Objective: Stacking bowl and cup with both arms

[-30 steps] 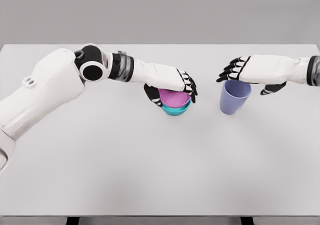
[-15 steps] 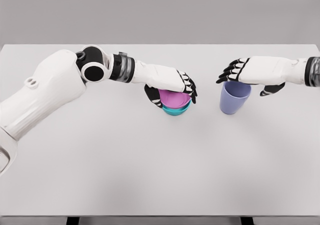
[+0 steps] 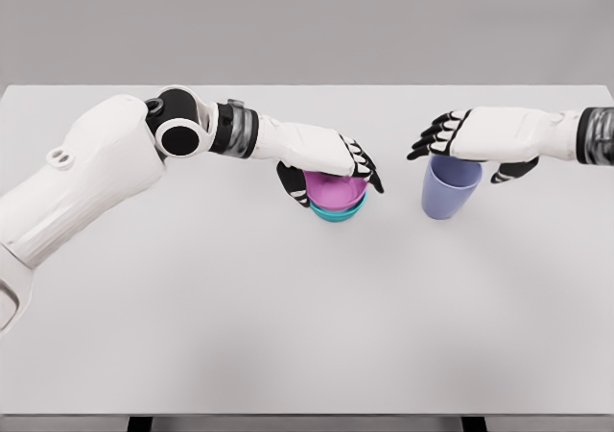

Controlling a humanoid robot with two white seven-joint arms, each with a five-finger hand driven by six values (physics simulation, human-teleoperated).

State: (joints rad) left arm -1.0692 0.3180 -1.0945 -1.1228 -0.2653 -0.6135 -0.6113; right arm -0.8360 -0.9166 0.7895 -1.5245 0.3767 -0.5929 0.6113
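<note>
A pink bowl (image 3: 333,189) sits nested inside a teal bowl (image 3: 337,212) near the table's middle. My left hand (image 3: 331,163) lies over the pink bowl. Its thumb is by the bowl's left side, and its fingers (image 3: 366,168) are stretched out past the right rim, not clamped on it. To the right, a purple cup (image 3: 449,188) stands upright on the table. My right hand (image 3: 470,149) hovers just over its mouth with fingers (image 3: 434,137) spread to the left and the thumb (image 3: 513,172) hanging to the right of the cup, holding nothing.
The white table (image 3: 288,317) fills the view, with its far edge against a grey wall and its front edge at the bottom. My left upper arm (image 3: 86,178) crosses the table's left part.
My left hand's fingers have straightened and lifted off the pink bowl's right rim. My right hand has drifted slightly left above the cup. Bowls and cup have not moved.
</note>
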